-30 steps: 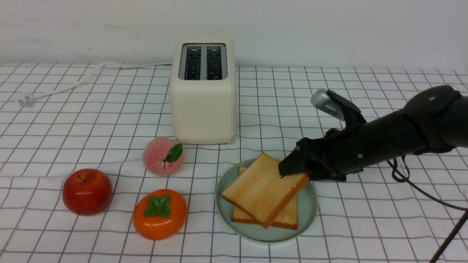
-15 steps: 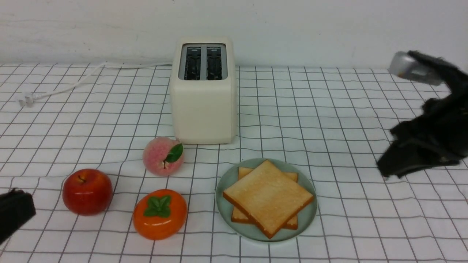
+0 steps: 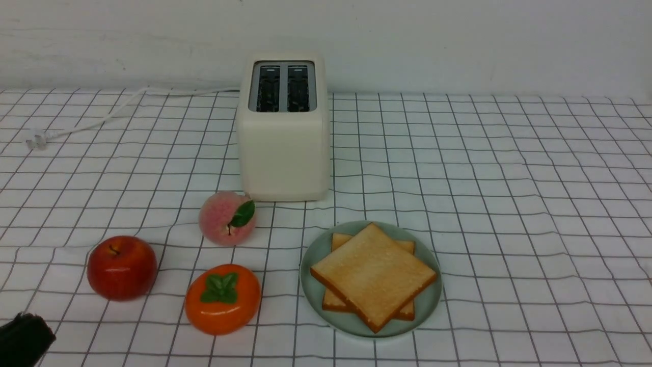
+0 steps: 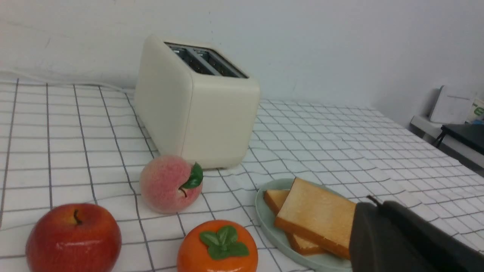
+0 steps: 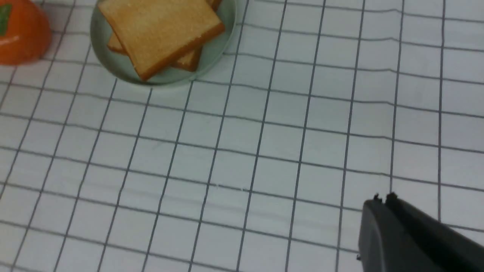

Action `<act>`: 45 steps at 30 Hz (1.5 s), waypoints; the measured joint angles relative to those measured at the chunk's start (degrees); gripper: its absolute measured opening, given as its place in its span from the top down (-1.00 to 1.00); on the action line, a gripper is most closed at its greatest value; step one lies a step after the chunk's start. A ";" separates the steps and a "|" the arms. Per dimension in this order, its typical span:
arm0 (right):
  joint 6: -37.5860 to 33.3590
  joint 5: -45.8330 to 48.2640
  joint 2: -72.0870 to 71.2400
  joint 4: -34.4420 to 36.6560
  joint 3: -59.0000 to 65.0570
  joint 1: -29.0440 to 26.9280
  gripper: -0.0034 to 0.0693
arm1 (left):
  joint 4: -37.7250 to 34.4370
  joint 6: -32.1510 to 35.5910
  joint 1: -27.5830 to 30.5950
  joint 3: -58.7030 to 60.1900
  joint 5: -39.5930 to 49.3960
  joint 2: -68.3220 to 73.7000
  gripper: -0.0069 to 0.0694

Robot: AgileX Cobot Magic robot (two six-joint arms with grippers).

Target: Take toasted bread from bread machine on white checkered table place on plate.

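Two slices of toasted bread lie stacked on the mint-green plate (image 3: 309, 265), the top slice (image 3: 374, 272) turned across the lower one (image 3: 336, 302). The cream-white bread machine (image 3: 282, 148) stands behind the plate on the white checkered table (image 3: 509, 204), both slots dark and empty. My left gripper (image 4: 374, 204) is shut and empty, high over the table's front left; its black tip shows in the front view (image 3: 25, 336). My right gripper (image 5: 383, 198) is shut and empty above bare cloth, well away from the plate (image 5: 113, 66) and toast (image 5: 159, 26). It is outside the front view.
A peach (image 3: 227, 218), a red apple (image 3: 121, 266) and an orange persimmon (image 3: 222, 298) sit left of the plate. The toaster's white cord and plug (image 3: 38, 138) lie at the back left. A wall stands behind the table.
My right gripper let go of the top slice and pulled away to the right, out of the front view. The slice now lies flat on the lower one. My left gripper moved a little, staying at the same height.
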 joint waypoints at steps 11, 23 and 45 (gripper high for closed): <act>4.77 -30.25 -14.94 -1.61 22.19 0.00 0.90 | 0.00 -0.11 0.00 3.44 2.27 0.00 0.85; 4.82 -33.93 -14.91 -0.90 38.66 0.00 0.87 | 0.04 -0.11 0.00 3.44 4.26 0.00 0.85; -0.99 -41.56 -25.79 -1.03 45.45 -0.06 0.96 | 0.23 -0.23 0.00 3.44 5.51 0.00 0.85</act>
